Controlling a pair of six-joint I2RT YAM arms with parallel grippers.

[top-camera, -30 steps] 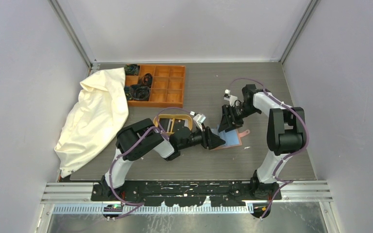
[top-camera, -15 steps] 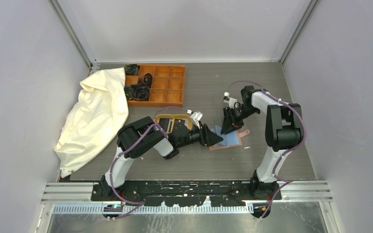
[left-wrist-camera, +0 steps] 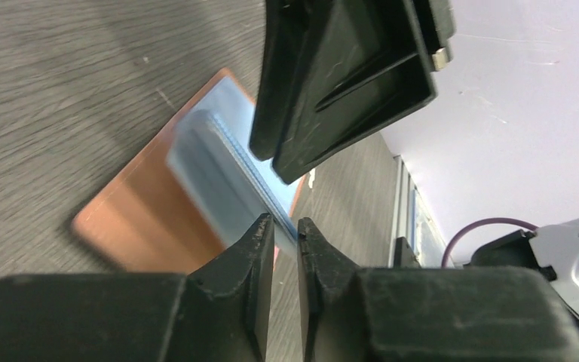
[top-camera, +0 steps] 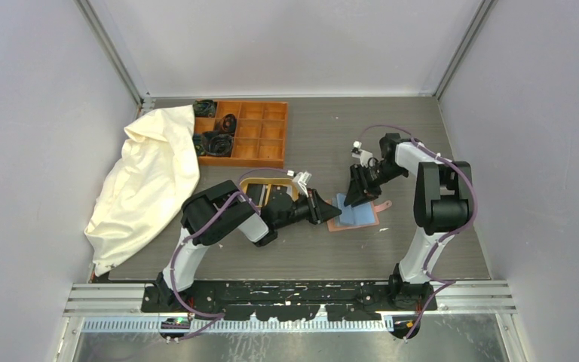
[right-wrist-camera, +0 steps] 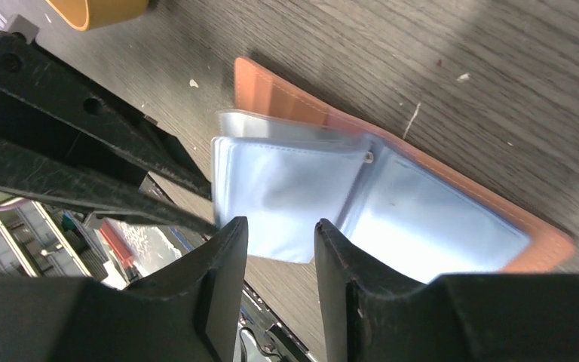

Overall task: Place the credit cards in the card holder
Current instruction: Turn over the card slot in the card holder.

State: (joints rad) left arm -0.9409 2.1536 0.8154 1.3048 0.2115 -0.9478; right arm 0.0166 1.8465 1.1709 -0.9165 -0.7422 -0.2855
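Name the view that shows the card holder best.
Right wrist: the card holder lies open, pale sleeves fanned over its brown leather. Top external shows it tiny; left wrist shows it blurred, partly blocked.

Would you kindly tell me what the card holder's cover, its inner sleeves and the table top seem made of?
The card holder's cover looks like matte reddish-brown leather or imitation leather. Its inner sleeves seem soft clear plastic: glossy, pale blue, slightly bowed. The table top shows dark grey wood grain, probably laminate.
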